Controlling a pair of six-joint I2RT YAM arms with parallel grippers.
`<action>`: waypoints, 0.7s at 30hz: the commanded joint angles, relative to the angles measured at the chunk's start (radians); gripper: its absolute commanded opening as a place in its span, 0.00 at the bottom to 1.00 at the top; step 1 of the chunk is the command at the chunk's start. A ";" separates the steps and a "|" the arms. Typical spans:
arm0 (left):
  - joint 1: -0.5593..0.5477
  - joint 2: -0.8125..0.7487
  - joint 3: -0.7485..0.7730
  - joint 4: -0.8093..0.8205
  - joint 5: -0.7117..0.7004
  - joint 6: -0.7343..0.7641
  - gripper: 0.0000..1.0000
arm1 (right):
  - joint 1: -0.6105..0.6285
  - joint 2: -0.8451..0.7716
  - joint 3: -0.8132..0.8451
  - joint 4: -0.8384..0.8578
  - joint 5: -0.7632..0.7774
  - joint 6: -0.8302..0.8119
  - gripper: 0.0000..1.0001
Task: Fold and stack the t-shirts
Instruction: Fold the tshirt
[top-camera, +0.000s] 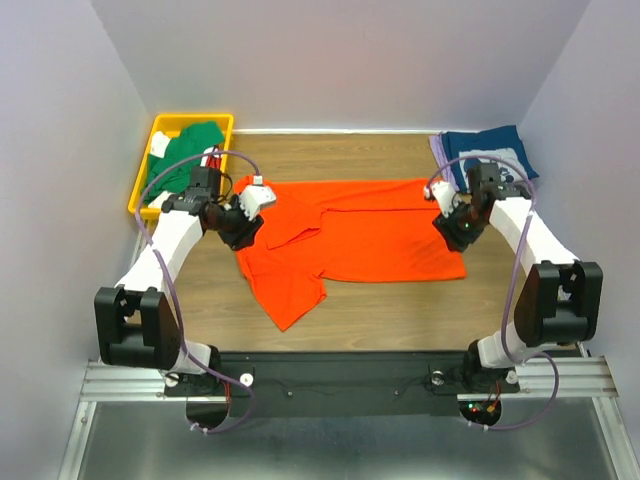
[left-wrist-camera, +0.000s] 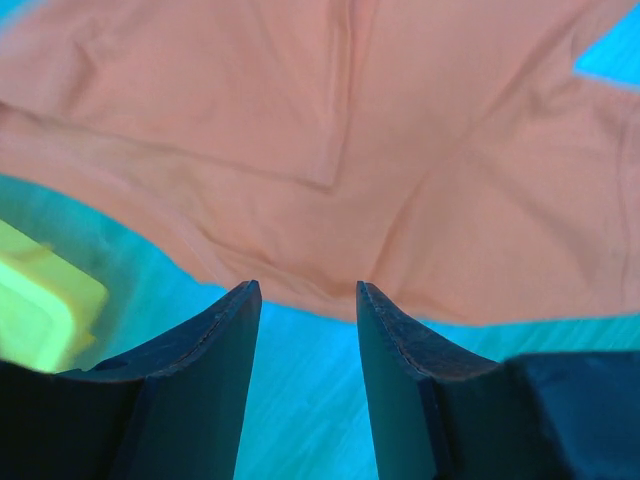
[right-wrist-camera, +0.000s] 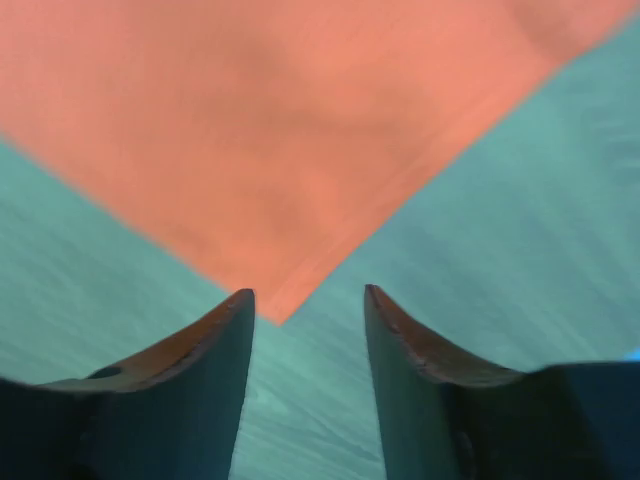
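The orange t-shirt (top-camera: 350, 235) lies spread across the middle of the table, its upper half folded over and one sleeve trailing toward the front left. My left gripper (top-camera: 243, 230) hangs at the shirt's left end, open. In the left wrist view its jaws (left-wrist-camera: 305, 290) hold nothing, with the shirt's edge (left-wrist-camera: 330, 150) just beyond the tips. My right gripper (top-camera: 455, 230) is at the shirt's right edge, open too. In the right wrist view a corner of the shirt (right-wrist-camera: 270, 130) points toward that gripper's empty gap (right-wrist-camera: 308, 295). A navy t-shirt (top-camera: 490, 150) lies at the back right on a lavender one (top-camera: 438, 150).
A yellow bin (top-camera: 140, 190) stands at the back left with a green t-shirt (top-camera: 190, 150) bunched inside; its corner (left-wrist-camera: 40, 300) shows in the left wrist view. Walls close in the table on three sides.
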 joint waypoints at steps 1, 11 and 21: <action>0.015 -0.070 -0.110 -0.047 -0.037 0.102 0.53 | -0.005 -0.061 -0.192 0.025 0.041 -0.141 0.49; 0.019 -0.083 -0.229 0.022 -0.112 0.139 0.53 | 0.000 -0.108 -0.347 0.144 0.065 -0.230 0.50; 0.019 -0.050 -0.232 0.041 -0.117 0.179 0.54 | 0.003 -0.059 -0.401 0.219 0.098 -0.277 0.45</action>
